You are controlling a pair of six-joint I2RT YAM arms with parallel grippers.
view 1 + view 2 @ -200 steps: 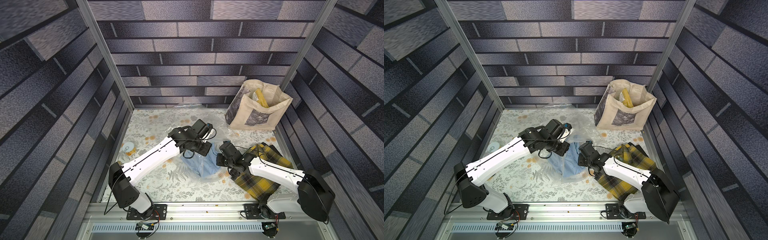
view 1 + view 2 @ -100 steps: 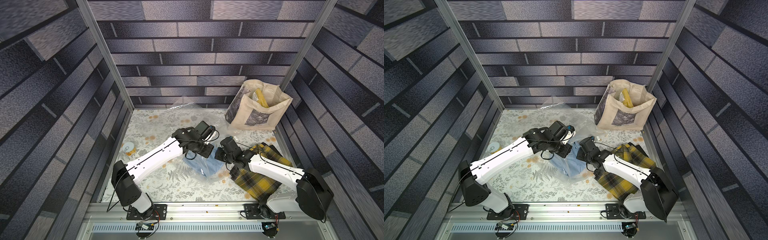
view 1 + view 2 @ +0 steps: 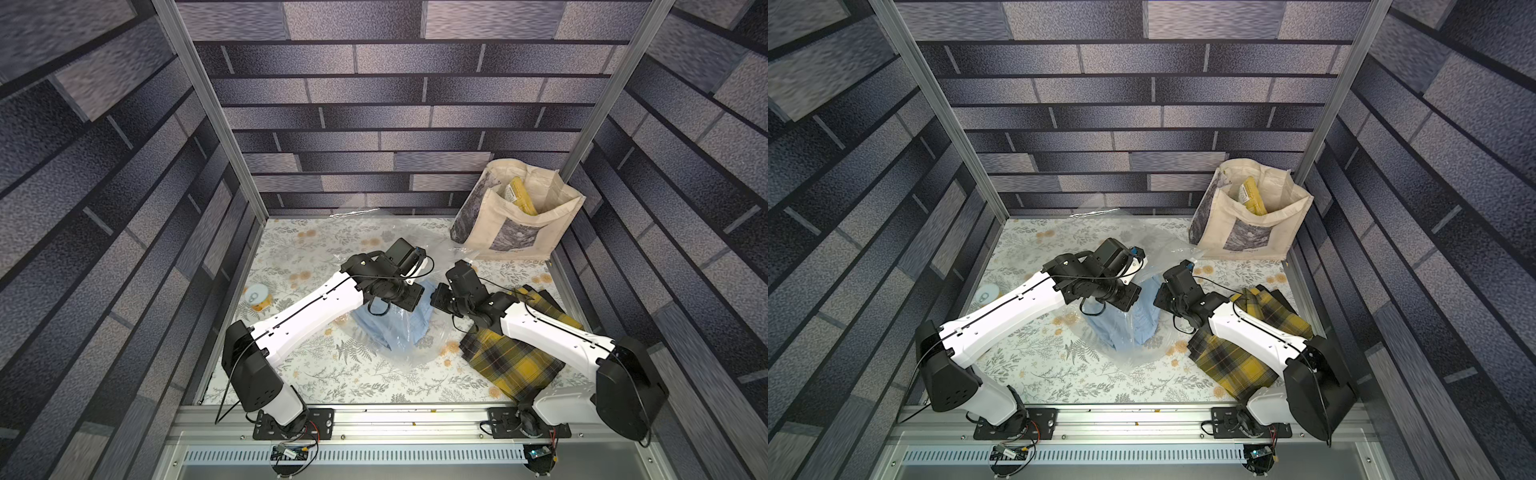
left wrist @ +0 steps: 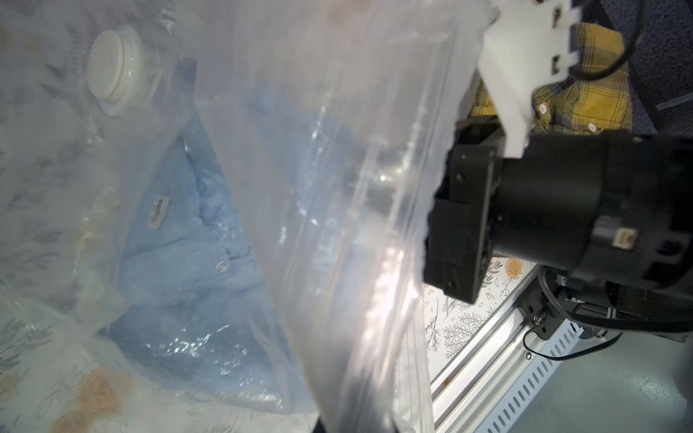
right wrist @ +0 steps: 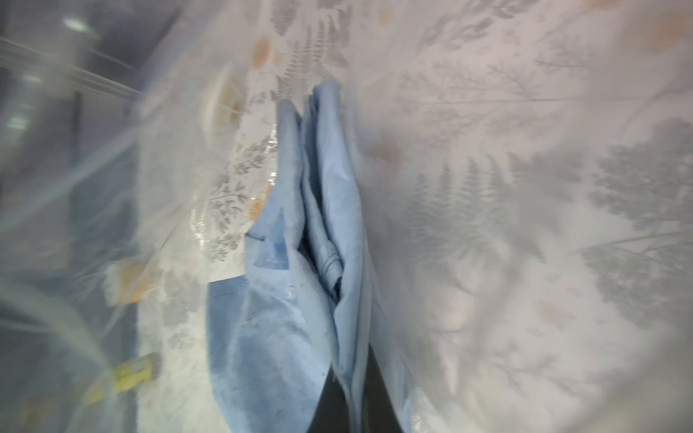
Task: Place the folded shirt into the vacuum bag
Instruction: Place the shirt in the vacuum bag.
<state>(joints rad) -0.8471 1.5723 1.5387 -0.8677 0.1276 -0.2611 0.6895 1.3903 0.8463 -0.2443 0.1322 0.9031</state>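
The light-blue shirt (image 3: pixel 390 328) lies inside the clear vacuum bag (image 3: pixel 415 357) at the centre of the worktop (image 3: pixel 316 374), the right end effector (image 5: pixel 347 378), reaching in from the shirt's 2 o'clock, pinching its folded edge, while the left end effector (image 3: pixel 415 301), at 12 o'clock, is pressed together on the bag's film.

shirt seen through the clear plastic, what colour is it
The shirt is plain light blue, shown best in the right wrist view.
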